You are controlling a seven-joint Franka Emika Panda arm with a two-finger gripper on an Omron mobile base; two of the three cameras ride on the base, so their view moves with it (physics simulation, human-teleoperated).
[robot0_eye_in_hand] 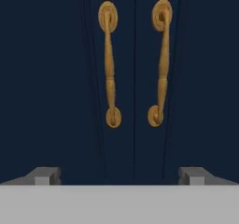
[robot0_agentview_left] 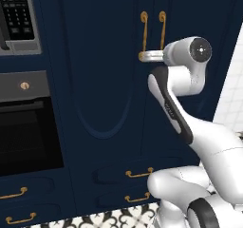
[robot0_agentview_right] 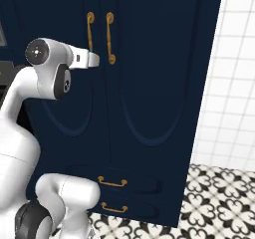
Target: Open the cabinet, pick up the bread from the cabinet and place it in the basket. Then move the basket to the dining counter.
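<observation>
In the left base view an oven (robot0_agentview_left: 26, 127) with a dark glass door fills the nine o'clock side, a keypad appliance (robot0_agentview_left: 16, 15) sits above it at ten o'clock, and low drawers with short brass pulls (robot0_agentview_left: 139, 174) run along six o'clock; moving rightward, the cabinet (robot0_agentview_left: 104, 80) stands tall and navy, both arched doors flush and closed; its left handle (robot0_eye_in_hand: 109, 64) and right handle (robot0_eye_in_hand: 161, 62) hang side by side at twelve o'clock in the hand view, either side of the centre seam; the gripper (robot0_eye_in_hand: 119, 175) points straight at them, its two fingertips (robot0_eye_in_hand: 44, 175) spread wide apart at five and seven o'clock, released and grasping nothing; from the left base view its tip appears level with the lower ends of the handles and close to the doors, though whether it touches cannot be told; further right, in the right base view, white wall tiles (robot0_agentview_right: 229, 83) fill three o'clock and a patterned floor (robot0_agentview_right: 214, 198) lies at five o'clock; the bread, by the task's wording, is presumably behind the closed doors; judged from this, the task is barely begun: a handle must be gripped, a door swung open, the bread taken out and put in the basket, and the basket carried to the dining counter.
</observation>
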